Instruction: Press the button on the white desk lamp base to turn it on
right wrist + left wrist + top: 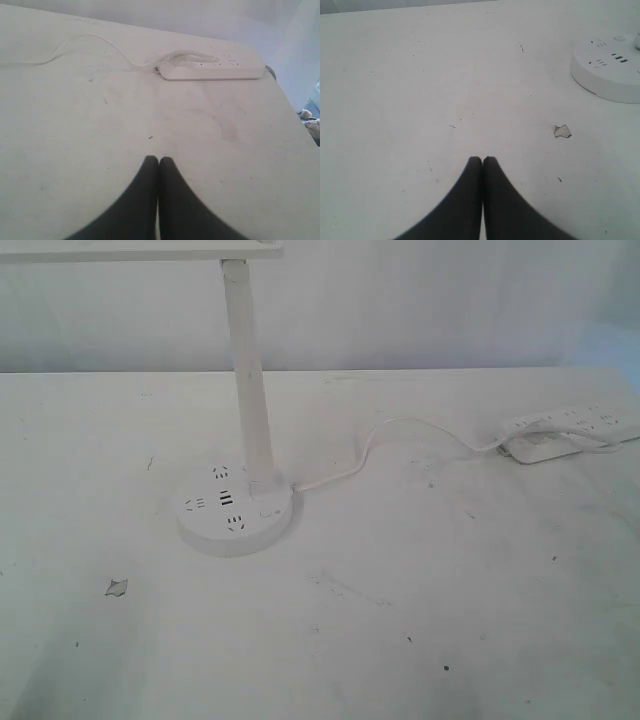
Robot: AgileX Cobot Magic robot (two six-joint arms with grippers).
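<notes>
The white desk lamp base (238,510) is a round flat disc on the table, left of centre, with socket holes, dark USB slots and a slim white stem (248,380) rising from it. Its edge also shows in the left wrist view (610,75); a faint small circle there (619,38) looks like the button. In the exterior view I cannot make the button out. My left gripper (482,159) is shut and empty over bare table, well short of the base. My right gripper (159,159) is shut and empty, facing the power strip. Neither gripper shows in the exterior view.
A long white power strip (570,432) lies at the back right, also seen in the right wrist view (212,67). The lamp's thin cord (400,440) runs to it. A small chip of paper (117,587) lies front left of the base. The table edge (287,100) is near the strip.
</notes>
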